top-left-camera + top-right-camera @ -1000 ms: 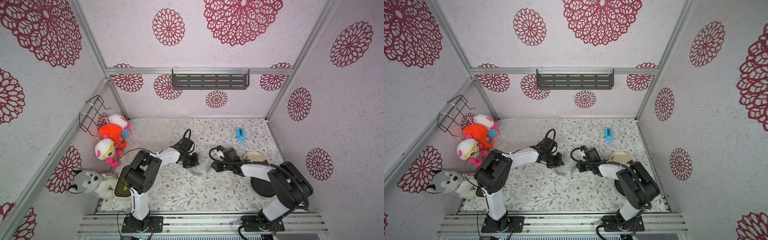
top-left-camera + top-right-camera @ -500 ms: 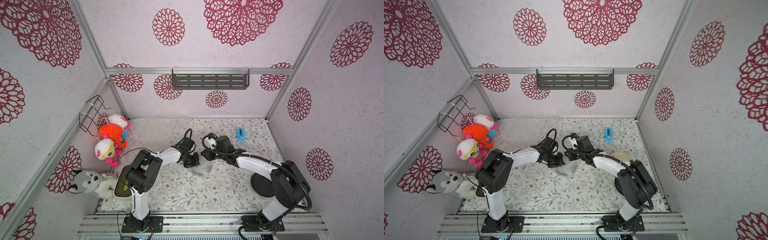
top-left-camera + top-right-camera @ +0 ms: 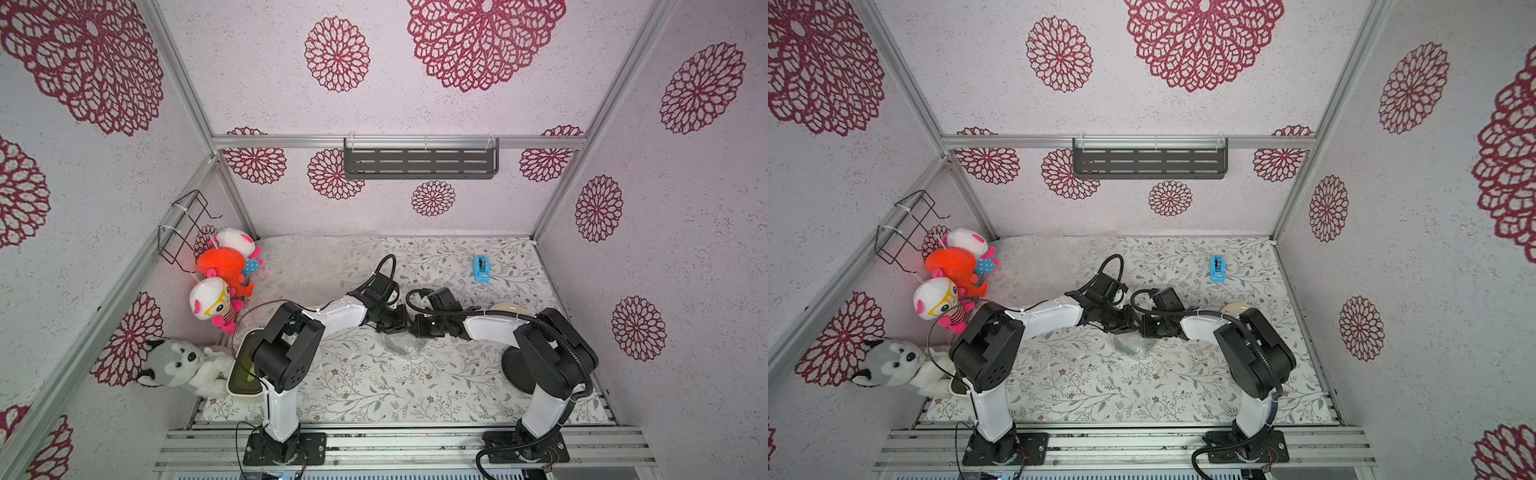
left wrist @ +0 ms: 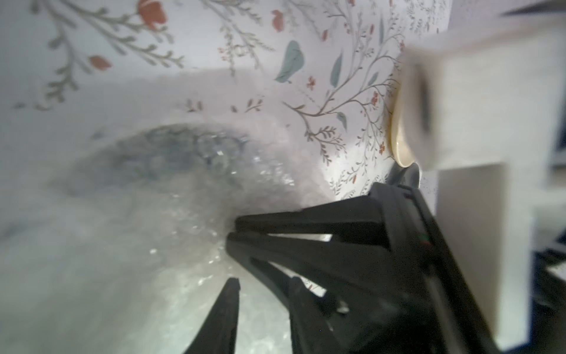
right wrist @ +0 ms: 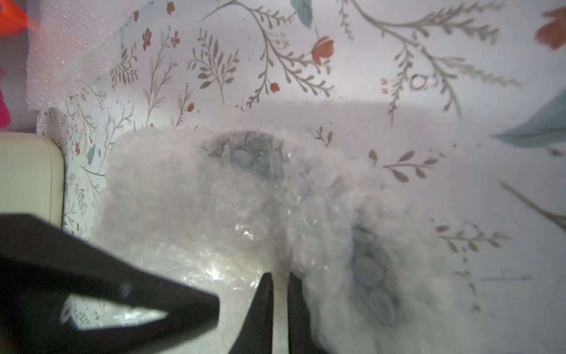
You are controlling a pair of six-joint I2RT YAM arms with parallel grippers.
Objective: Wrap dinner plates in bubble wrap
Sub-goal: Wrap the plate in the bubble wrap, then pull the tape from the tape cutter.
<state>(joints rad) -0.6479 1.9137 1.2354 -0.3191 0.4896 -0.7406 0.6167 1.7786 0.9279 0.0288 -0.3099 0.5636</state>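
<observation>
In the middle of the table lies the teal-blue dinner plate, bundled in crinkled bubble wrap; its blue pattern shows through the plastic. My two grippers meet tip to tip just behind it. The left gripper is over the wrap with its jaws a little apart, nothing pinched between them. My right gripper is shut on a fold of the bubble wrap. In both top views the left gripper and right gripper are nearly touching. The cream plate and black plate lie half hidden under my right arm.
Spare bubble wrap sheets lie at the back left. A blue tape dispenser stands at the back right. A cream tub sits by my left arm's base, with plush toys along the left wall.
My right gripper swung back and left, then came down beside the left gripper and closed on the wrap. The left gripper's jaws have parted slightly; its arm has moved a little up and to the right.
</observation>
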